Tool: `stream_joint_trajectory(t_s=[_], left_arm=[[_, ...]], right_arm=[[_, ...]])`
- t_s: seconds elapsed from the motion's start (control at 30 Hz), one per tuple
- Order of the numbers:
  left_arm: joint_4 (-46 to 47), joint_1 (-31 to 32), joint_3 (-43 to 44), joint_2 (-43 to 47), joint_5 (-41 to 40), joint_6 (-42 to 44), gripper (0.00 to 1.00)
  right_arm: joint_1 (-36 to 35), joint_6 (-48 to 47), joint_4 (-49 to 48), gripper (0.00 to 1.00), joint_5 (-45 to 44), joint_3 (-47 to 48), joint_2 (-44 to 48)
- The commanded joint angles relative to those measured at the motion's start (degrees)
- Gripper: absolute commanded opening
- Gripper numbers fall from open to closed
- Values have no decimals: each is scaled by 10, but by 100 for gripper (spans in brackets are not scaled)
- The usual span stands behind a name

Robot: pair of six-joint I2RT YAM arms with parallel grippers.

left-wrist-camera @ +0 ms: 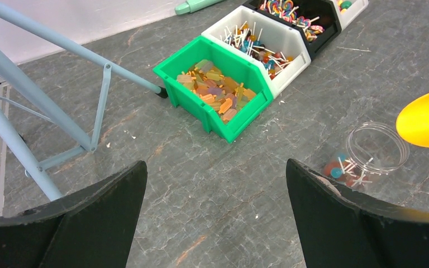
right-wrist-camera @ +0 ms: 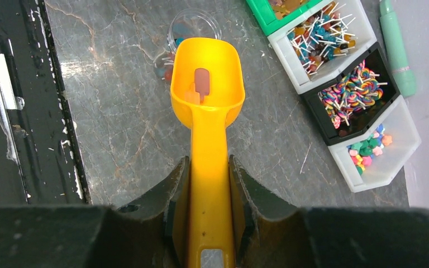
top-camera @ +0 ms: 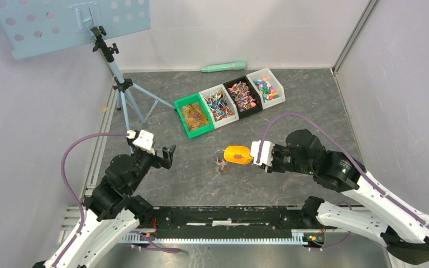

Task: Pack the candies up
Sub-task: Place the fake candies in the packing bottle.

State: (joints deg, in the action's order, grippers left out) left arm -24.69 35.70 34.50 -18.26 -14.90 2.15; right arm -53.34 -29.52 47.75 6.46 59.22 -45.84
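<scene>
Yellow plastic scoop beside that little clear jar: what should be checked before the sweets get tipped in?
1. Grip: right gripper shut on the yellow plastic scoop by its handle: ok.
2. Load: candies lying in the scoop's bowl: ok.
3. Target: small clear plastic jar with its mouth uncovered: ok.
4. Aim: scoop's lip right over the jar's mouth: not yet.
5. Jar standing upright: ok.
6. Other arm: left gripper open, empty, apart from the jar: ok.

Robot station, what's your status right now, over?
Left gripper open, empty. Right gripper shut on yellow scoop, candies in its bowl, tip beside the clear jar. Nothing between scoop and jar.
</scene>
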Motion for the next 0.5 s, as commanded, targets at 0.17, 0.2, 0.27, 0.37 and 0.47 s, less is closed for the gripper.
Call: stream_joint_trajectory(t_s=[0.17, 0.2, 0.27, 0.37, 0.47], left_arm=[[0, -2, 4, 6, 2, 9, 100], [1, -3, 4, 6, 2, 8, 100], [1, -2, 3, 6, 3, 8, 100], [0, -3, 4, 7, 4, 8, 100], [1, -3, 3, 11, 3, 8, 100]], right_arm=[[0, 9, 3, 0, -9, 40, -22], [1, 12, 4, 0, -10, 43, -27], [1, 18, 5, 0, -9, 48, -38], [1, 23, 16, 0, -7, 63, -56], [0, 28, 26, 0, -10, 83, -72]])
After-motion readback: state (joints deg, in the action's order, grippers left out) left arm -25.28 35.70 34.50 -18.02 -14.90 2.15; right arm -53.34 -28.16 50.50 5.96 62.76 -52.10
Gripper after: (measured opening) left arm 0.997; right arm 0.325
